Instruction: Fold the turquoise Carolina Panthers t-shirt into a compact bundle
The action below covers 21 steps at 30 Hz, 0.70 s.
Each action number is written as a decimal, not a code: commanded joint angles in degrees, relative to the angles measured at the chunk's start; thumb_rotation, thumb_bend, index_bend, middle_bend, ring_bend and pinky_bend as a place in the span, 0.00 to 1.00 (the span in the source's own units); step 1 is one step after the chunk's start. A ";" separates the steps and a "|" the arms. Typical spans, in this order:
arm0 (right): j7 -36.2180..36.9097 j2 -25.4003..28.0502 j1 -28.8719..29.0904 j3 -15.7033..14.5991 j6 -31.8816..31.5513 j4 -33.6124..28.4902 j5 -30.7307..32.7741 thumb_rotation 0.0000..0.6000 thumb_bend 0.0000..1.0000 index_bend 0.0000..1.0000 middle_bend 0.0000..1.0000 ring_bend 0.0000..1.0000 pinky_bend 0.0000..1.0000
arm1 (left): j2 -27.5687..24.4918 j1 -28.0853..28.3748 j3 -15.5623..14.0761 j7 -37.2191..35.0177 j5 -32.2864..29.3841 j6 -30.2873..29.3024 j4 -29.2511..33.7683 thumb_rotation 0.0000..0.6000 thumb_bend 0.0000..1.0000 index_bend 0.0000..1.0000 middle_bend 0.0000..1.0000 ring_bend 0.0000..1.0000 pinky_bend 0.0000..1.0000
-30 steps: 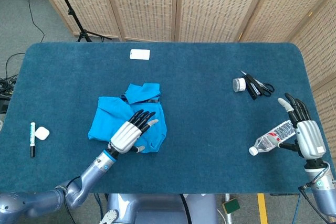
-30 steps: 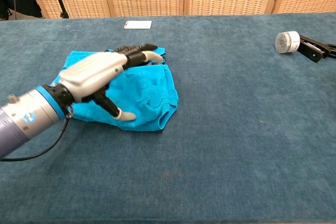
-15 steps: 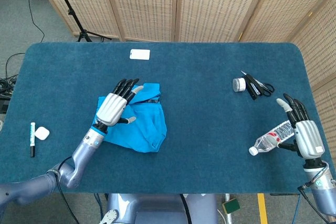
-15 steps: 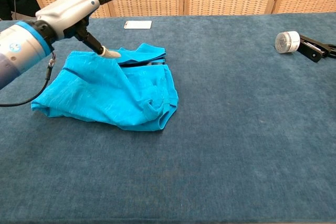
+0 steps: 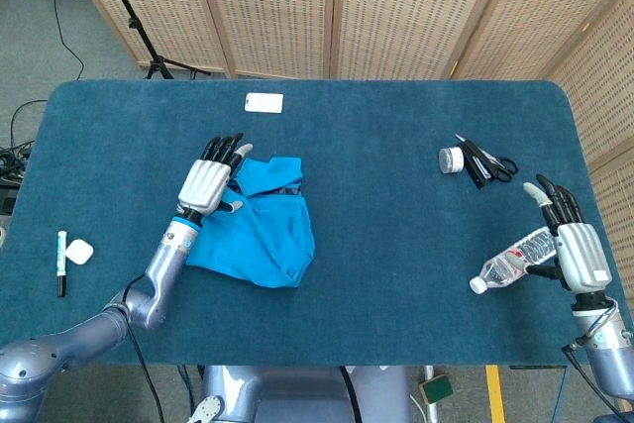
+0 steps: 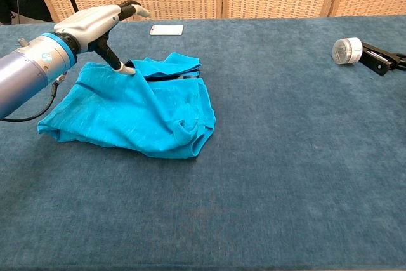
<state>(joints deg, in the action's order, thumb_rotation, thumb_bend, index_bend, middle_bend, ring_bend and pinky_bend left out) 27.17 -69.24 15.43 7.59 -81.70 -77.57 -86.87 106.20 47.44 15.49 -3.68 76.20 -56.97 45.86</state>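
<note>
The turquoise t-shirt (image 5: 263, 230) lies crumpled and partly folded on the blue table, left of centre; in the chest view the t-shirt (image 6: 146, 112) shows a folded flap at its far edge. My left hand (image 5: 209, 185) hovers over the shirt's far-left corner with fingers stretched out and holds nothing. In the chest view the left hand (image 6: 95, 23) has its thumb tip down on the cloth near the flap. My right hand (image 5: 577, 245) hovers at the table's right edge, fingers spread, beside a lying water bottle (image 5: 513, 264).
A white card (image 5: 264, 102) lies at the back, also seen as the card (image 6: 167, 30) in the chest view. A small clear jar with a white label and scissors (image 5: 490, 163) sit at the right. A marker (image 5: 60, 264) and a small white case (image 5: 79, 252) lie at the far left.
My left hand lifted off the middle of the shirt, swung to its far-left corner, then lowered until the thumb touches the cloth. The right hand barely moved.
</note>
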 commanded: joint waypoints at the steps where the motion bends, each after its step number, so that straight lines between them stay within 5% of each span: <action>1: 0.04 -0.11 0.06 0.11 0.24 0.21 0.26 1.00 0.00 0.00 0.00 0.00 0.01 | 2.20 1.41 0.52 -1.62 -1.25 2.13 -4.47 1.00 0.02 0.00 0.00 0.00 0.00; 21: -0.20 -0.61 0.36 0.21 1.27 1.07 0.86 1.00 0.00 0.00 0.00 0.00 0.01 | 8.22 3.68 -1.26 -10.08 -0.40 5.59 -17.90 1.00 0.09 0.00 0.00 0.00 0.00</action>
<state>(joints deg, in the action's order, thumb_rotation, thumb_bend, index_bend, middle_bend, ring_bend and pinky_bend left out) 26.97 -69.85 15.79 7.79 -80.44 -76.51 -86.01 113.65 50.73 14.50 -12.55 75.28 -50.95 29.04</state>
